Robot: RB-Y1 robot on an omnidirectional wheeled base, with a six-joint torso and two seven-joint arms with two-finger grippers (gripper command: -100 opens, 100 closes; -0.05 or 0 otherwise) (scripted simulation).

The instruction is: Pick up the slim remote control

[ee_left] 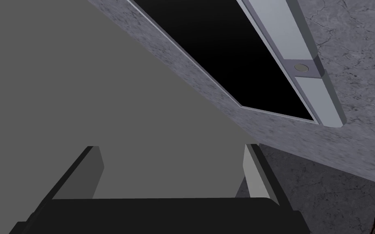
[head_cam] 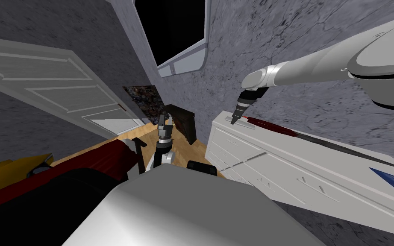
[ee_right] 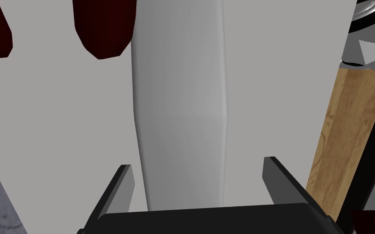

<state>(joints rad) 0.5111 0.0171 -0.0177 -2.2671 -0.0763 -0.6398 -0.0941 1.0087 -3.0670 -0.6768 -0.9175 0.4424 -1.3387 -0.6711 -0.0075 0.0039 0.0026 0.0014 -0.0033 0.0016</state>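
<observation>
Head camera: steep, rolled look down over white bench [head_cam: 286, 171] and wall-mounted TV | right wrist camera: close above the same bench top [ee_right: 284, 81], facing down along pale remote [ee_right: 180, 101] | left wrist camera: faces the same TV [ee_left: 304, 81], near a grey wall.

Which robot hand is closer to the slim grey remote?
Right. The right gripper sits over the remote, fingers open either side. The left gripper is away from the dresser, open.
</observation>
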